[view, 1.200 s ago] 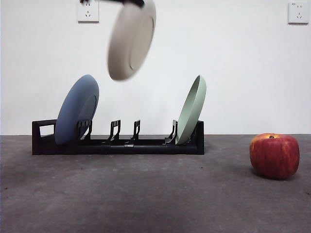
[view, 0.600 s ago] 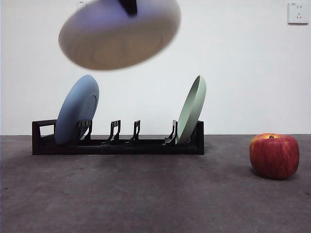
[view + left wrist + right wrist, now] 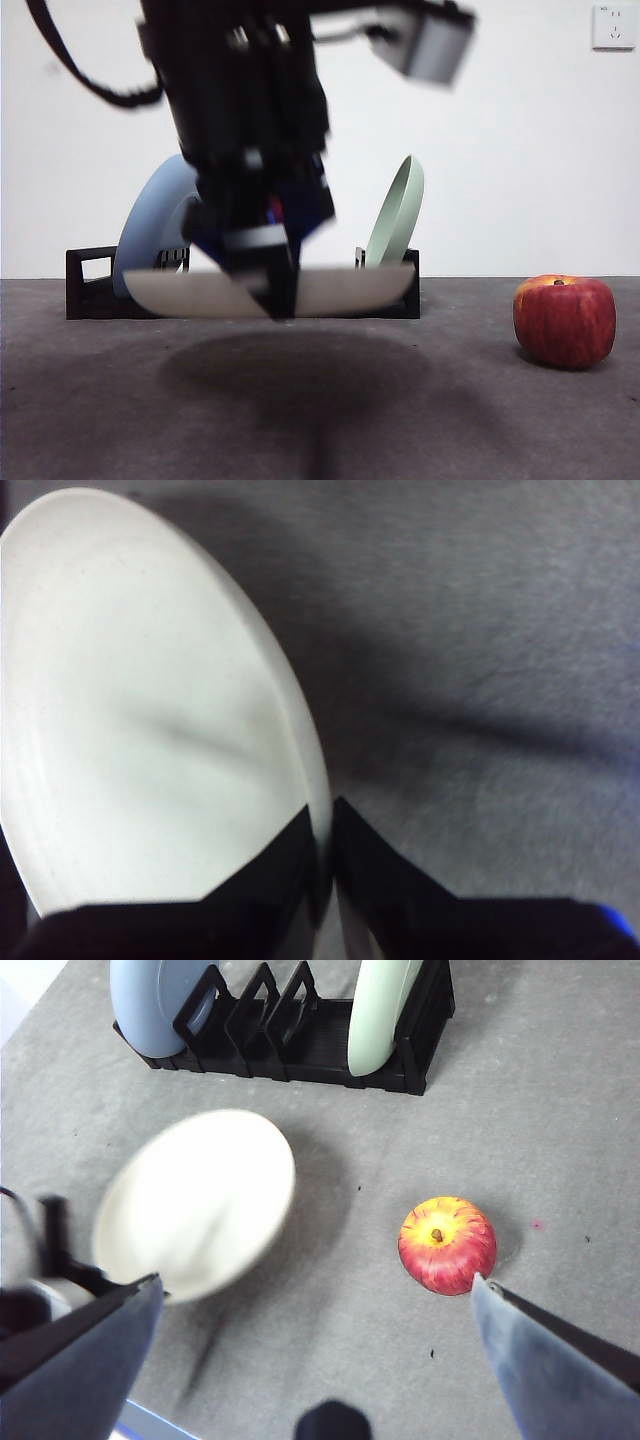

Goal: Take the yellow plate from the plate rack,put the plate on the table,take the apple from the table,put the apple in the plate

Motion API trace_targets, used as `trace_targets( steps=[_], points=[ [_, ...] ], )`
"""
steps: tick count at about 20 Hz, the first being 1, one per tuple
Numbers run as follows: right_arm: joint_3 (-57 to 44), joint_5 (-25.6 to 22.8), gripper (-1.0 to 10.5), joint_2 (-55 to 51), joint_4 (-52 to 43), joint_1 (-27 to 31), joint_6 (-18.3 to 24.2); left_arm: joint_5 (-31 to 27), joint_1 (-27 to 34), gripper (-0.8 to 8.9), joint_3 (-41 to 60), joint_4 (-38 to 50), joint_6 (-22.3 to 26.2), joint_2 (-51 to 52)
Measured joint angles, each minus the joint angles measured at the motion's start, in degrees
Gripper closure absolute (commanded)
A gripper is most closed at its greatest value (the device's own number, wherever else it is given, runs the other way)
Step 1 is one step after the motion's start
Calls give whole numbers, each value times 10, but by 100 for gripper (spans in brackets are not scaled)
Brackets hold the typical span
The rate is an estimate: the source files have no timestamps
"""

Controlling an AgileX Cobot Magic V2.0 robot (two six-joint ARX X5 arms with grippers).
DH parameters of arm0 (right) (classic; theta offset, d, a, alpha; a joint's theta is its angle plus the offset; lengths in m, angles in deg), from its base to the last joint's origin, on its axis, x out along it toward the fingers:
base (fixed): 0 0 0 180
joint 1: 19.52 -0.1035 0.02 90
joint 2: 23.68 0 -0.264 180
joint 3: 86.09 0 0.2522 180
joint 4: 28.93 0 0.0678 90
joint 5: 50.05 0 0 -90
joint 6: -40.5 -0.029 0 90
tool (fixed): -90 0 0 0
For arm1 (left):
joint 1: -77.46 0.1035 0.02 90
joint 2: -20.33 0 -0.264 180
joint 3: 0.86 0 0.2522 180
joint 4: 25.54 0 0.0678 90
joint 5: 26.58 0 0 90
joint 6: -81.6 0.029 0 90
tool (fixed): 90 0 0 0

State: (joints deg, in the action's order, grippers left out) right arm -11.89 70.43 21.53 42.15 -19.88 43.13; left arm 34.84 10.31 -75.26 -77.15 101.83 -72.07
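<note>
Left end effector [image 3: 322,855] pinching rim of wide matte cream yellow plate [image 3: 345,291], held level just above dark grey table [image 3: 480,420], in front of black plastic plate rack [image 3: 88,292]; red apple [image 3: 447,1244] beside plate, nearer spread right end effector [image 3: 315,1295].

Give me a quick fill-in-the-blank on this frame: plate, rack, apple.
1. The left gripper is shut on the rim of the ____ plate.
2. The plate rack still holds ____ plates.
3. The apple sits on the ____.
4. The right gripper is ____ above the apple.

Missing words: yellow; two; table; open
</note>
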Motion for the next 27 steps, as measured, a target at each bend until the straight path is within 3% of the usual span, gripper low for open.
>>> trace_targets(
  steps=[11,15,18,24,27],
  points=[
    [0,0,384,0,0,0,0,-17,-17,821,0,56,-73,-94],
    [0,0,384,0,0,0,0,33,-11,782,-1,50,-90,-94],
    [0,0,384,0,2,0,0,86,2,600,-5,43,-115,-91],
    [0,0,384,0,13,0,0,102,5,588,-9,37,-131,-83],
    [0,0,384,0,13,0,0,124,3,588,-19,-9,-142,-70]
  ],
)
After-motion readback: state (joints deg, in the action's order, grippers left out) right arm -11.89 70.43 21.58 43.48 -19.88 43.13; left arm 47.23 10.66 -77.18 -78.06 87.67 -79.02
